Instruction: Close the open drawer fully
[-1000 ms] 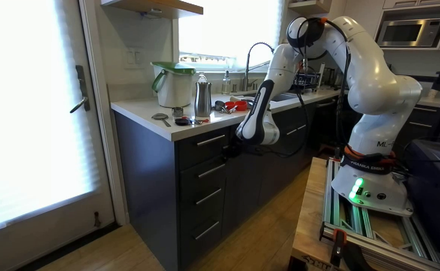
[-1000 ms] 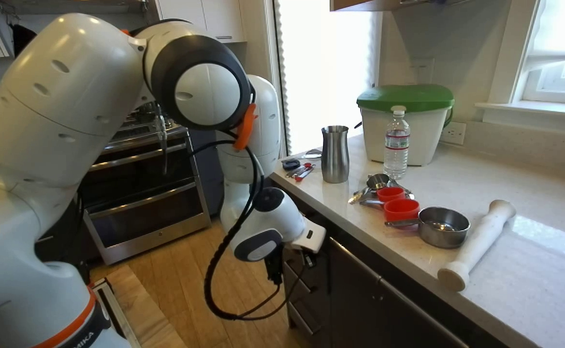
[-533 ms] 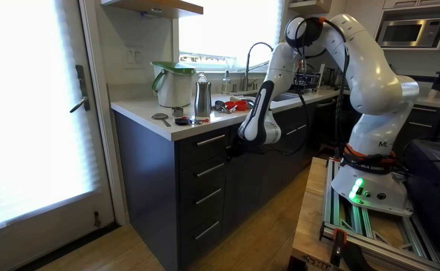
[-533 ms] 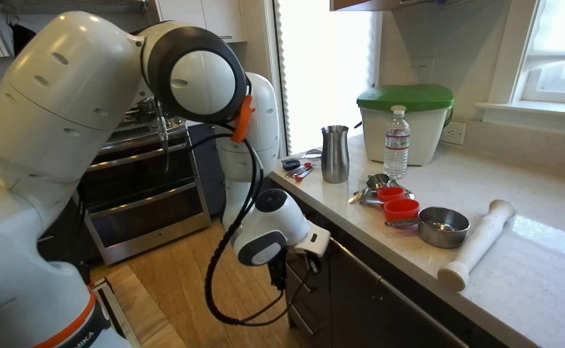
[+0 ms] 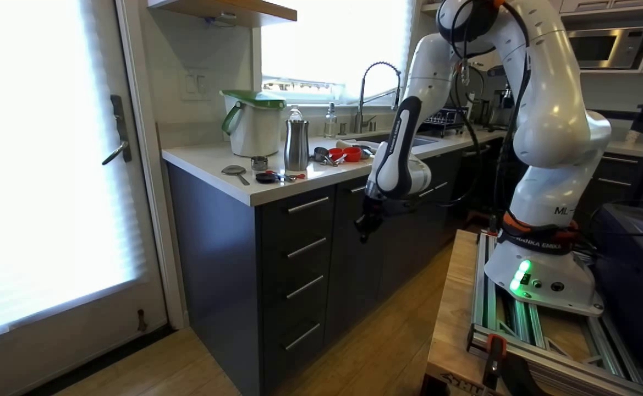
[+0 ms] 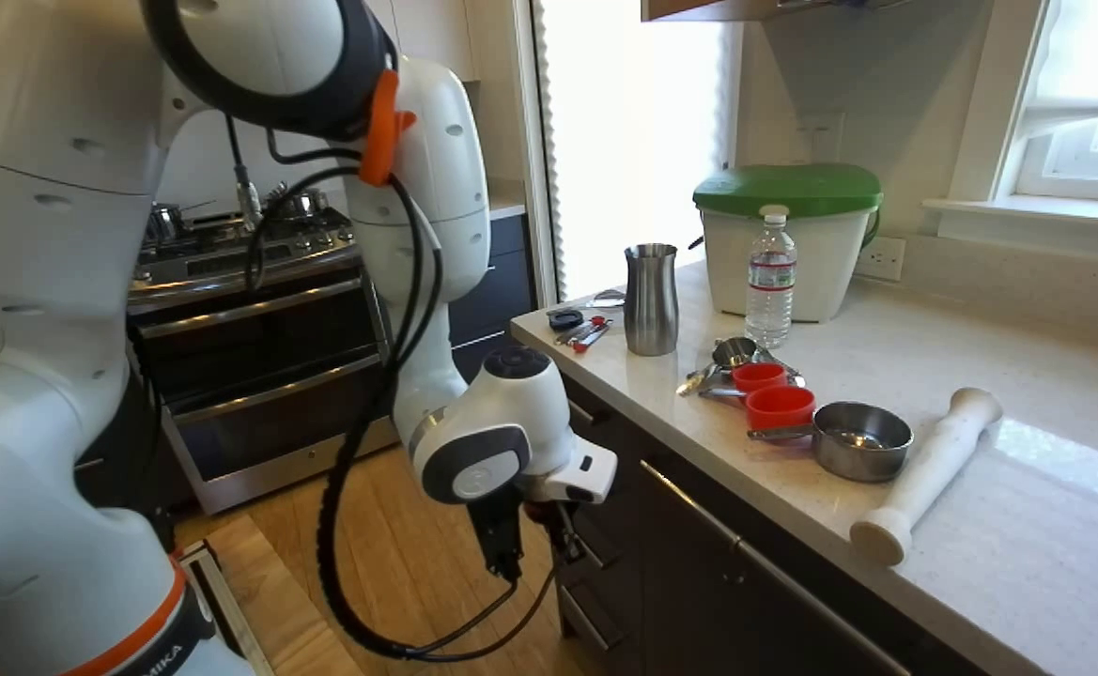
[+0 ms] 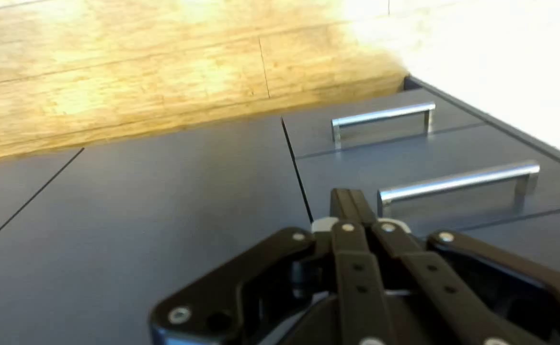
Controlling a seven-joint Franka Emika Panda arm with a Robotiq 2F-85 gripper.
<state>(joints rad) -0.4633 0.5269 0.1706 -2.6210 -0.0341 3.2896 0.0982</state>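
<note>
The wrist view shows the gripper (image 7: 350,194) with its two fingers pinched together and nothing between them. Past the tips are two silver bars (image 7: 457,182) on lower drawer fronts, and then the floor (image 7: 174,72). The second drawer seems to be cut off here, so I get little help with it. In an exterior view, I think the drawer (image 5: 297,223) we want is the second one of four, counting from the top. I can't be sure, because all four fronts look pushed in and level. Half a second ago the gripper was close to that drawer's edge; now it has pulled away and hangs in front of the cabinet door (image 5: 351,269) beside the stack. The drawers look just the same as then. To me that means the pushing is probably over and the job may be done, though a tiny crack would be too small to see. In an exterior view, the arm (image 6: 511,413) has swung back too, so a bit of the top handle (image 6: 582,411) peeks out. The arm hides most of that drawer, the finger tips are dark on dark, and the arm's upper part is cut off.
</note>
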